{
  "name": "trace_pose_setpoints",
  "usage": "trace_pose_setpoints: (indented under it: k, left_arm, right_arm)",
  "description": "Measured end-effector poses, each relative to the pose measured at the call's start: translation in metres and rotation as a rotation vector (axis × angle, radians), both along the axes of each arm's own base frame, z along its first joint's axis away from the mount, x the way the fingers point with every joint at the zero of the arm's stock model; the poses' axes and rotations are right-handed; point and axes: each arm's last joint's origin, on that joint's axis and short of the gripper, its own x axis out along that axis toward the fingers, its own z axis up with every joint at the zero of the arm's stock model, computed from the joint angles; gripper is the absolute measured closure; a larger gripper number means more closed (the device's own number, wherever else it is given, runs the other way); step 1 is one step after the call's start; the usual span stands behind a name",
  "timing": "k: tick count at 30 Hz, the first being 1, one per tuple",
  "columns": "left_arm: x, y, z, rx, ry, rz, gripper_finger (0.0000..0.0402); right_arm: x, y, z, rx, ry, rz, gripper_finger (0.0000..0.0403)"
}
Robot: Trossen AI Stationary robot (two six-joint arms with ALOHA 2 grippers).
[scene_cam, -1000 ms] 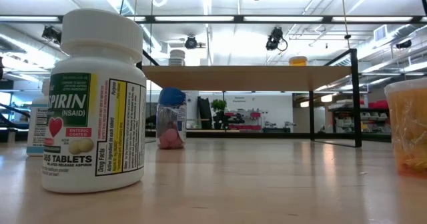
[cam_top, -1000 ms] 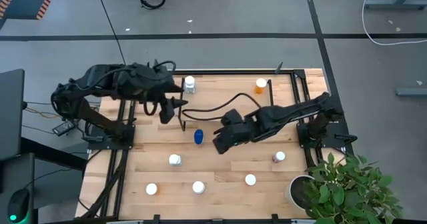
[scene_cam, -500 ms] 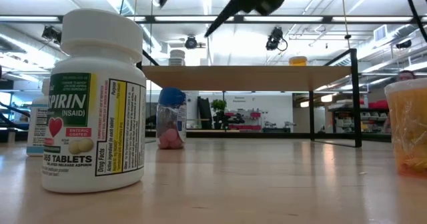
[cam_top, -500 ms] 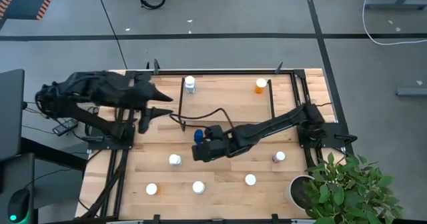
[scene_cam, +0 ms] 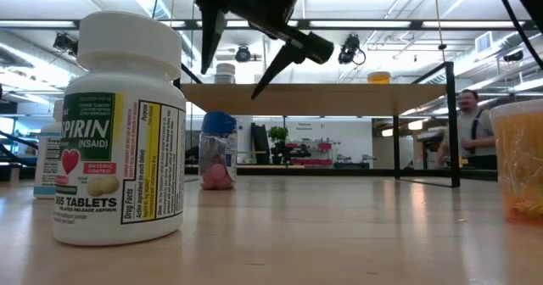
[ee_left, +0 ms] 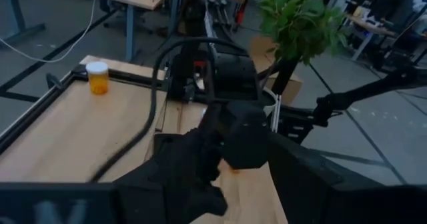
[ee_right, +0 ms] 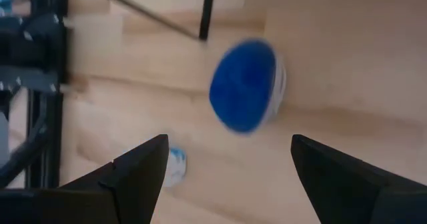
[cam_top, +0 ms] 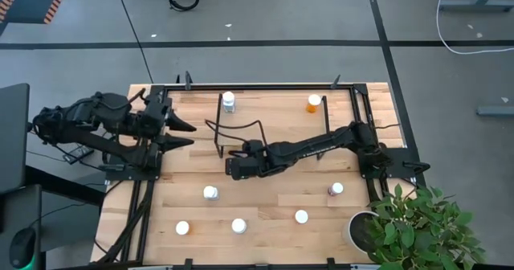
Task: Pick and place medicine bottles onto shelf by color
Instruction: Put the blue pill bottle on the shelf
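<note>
Two bottles stand on the shelf (cam_top: 273, 101). Right hand (cam_top: 230, 166), fingers spread, hovers over the blue bottle (ee_right: 245, 95) on the bench (cam_top: 265, 206); left hand (cam_top: 183, 133) waits open at the bench's left edge.

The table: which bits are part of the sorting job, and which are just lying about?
Job: blue bottle; white bottle and orange bottle on the shelf; aspirin bottle; open right gripper.
Lying about: plant; loose cable.
</note>
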Motion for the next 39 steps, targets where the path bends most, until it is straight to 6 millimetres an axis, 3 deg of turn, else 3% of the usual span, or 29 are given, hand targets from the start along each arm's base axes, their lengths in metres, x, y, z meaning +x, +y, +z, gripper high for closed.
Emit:
trace_pose_setpoints:
  k: [6,13,23,39]
  left_arm:
    - [0.001,0.000,-0.001,0.008,0.009,-0.005,0.0215]
    - [0.000,-0.001,-0.002,0.001,0.017,-0.019,0.0214]
    - [0.000,-0.001,-0.003,0.007,0.031,-0.020,0.0214]
    - [0.000,-0.001,-0.004,0.010,0.043,-0.020,0.0221]
  right_arm:
    - [0.004,-0.015,0.001,-0.017,-0.002,0.012,0.0079]
    - [0.007,-0.015,-0.006,-0.017,0.005,0.015,0.0079]
    - [0.021,-0.013,-0.031,0.000,0.005,0.040,0.0079]
    - [0.019,-0.022,-0.031,-0.038,0.033,0.012,0.0079]
